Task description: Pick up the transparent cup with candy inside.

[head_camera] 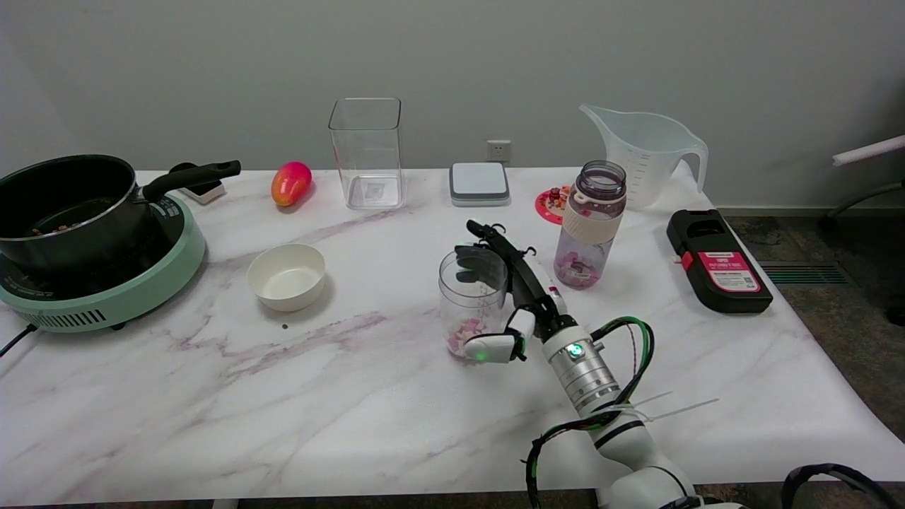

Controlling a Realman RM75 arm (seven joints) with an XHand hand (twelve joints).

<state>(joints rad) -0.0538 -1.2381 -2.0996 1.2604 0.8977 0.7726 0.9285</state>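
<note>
- Head view: transparent cup [472, 302] upright on the worktop just right of centre, pink and white candy heaped in its bottom.
- Right hand [510, 297] wrapped round the cup from 3 o'clock: fingers [475, 269] reaching behind the far wall, seen through the plastic, thumb [491, 348] low against the near side by the candy. Looks closed on the cup, though firmness of contact impossible to judge; base apparently on the worktop, not yet lifted.
- Risk of slipping: smooth clear wall, thumb low and fingers high, so an uneven squeeze likely to tilt the cup on lifting and spill candy over the open rim.
- Risk of crushing or popping out: thin plastic, too hard a squeeze likely to flex the wall.
- Risk of collision: purple bottle [590, 225] near at 2 o'clock of the cup, just beyond the wrist; a sideways swing of the arm likely to knock it over.
- White bowl [286, 276] at 9 o'clock, well apart, no concern.
</note>
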